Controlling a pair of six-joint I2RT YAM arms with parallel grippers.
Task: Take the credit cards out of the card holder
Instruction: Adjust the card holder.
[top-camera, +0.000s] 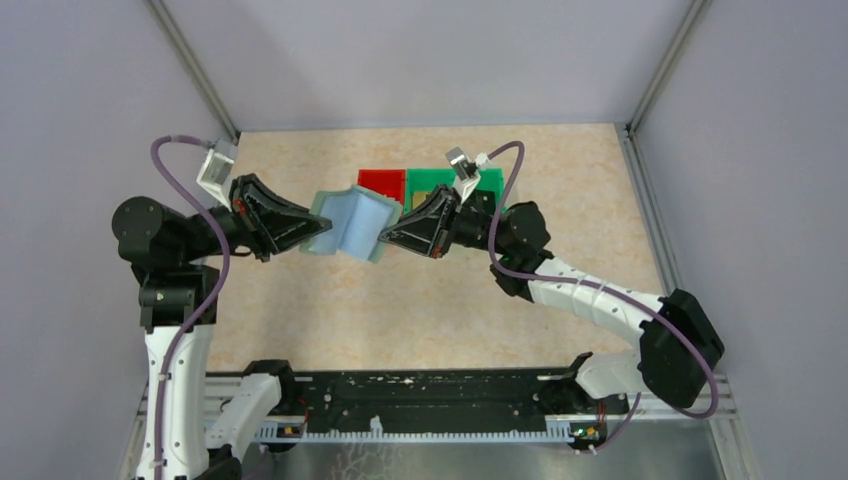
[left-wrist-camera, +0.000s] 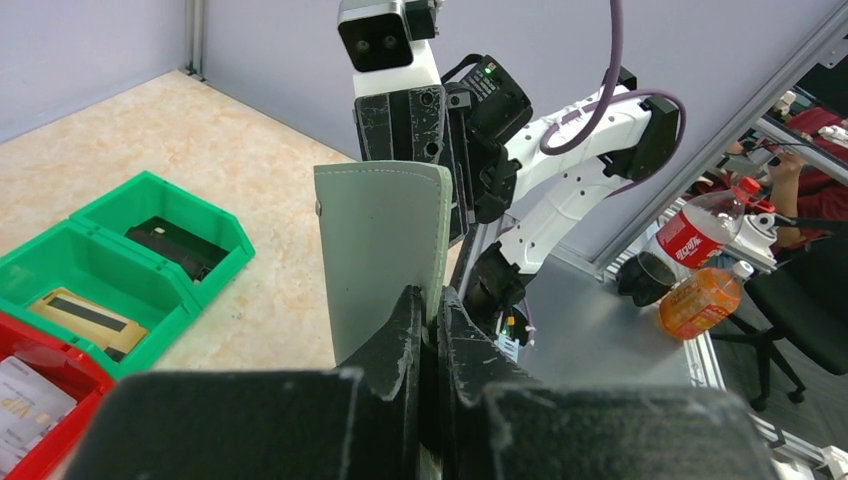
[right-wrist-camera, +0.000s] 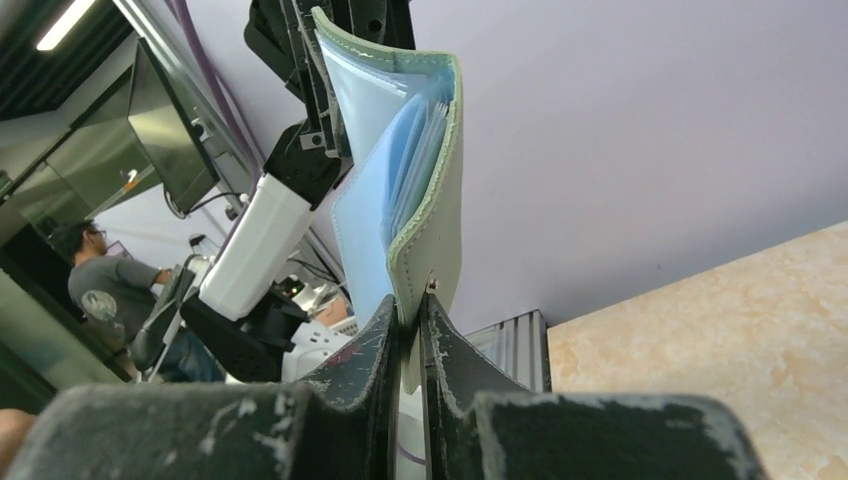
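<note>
L jaws, R jaws: each pinching card holder (top-camera: 350, 222) edge, held aloft | risk: thin-edge grip slips, holder drops to desk (top-camera: 420, 310)

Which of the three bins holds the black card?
The green bin farthest from the red bin. The middle green bin holds a tan card with a dark stripe, and the red one a pale card.

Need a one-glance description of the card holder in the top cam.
Start at the beige table and find where the left claw and right claw meet above its middle. Pinched between them is the card holder, spread open. It is a folding wallet, grey-green outside and pale blue inside, unlike the red bin and green bins behind it.
</note>
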